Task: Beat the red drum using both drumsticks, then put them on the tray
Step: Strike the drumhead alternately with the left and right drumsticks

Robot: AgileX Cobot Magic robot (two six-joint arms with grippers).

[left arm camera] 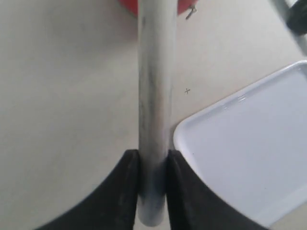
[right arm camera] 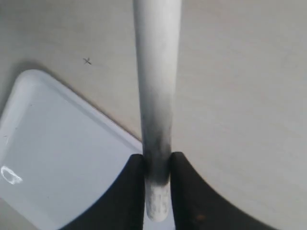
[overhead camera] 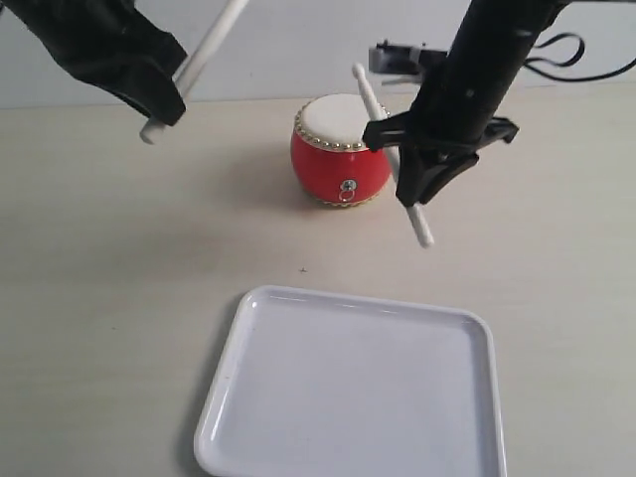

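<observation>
One drumstick (left arm camera: pixel 156 86) is pinched in your left claw (left arm camera: pixel 153 160). The black fingers (left arm camera: pixel 127 191) press on it from both sides, and only a short stub pokes out behind them. From the outside camera that stick slants up toward the right at the far left of the scene. It is clear of the red drum (overhead camera: pixel 338 149), and its upper end runs out of the picture.

The second drumstick (right arm camera: pixel 156 72) is pinched in your right claw (right arm camera: pixel 157 163) in the same way. That stick stands steep, just right of the drum. Its rounded upper tip shows above the drum's far rim and its shaft crosses the right edge of the cream skin, and you cannot tell whether it touches. Its lower end hangs below the claw, above the table (overhead camera: pixel 119 298).

The drum stands upright at the far middle, with its small metal ring facing the near side. The white tray (overhead camera: pixel 348 397) lies flat at the near side, a little right of the middle, well apart from the drum. Between them a small cross (overhead camera: pixel 303 269) is marked on the table.
</observation>
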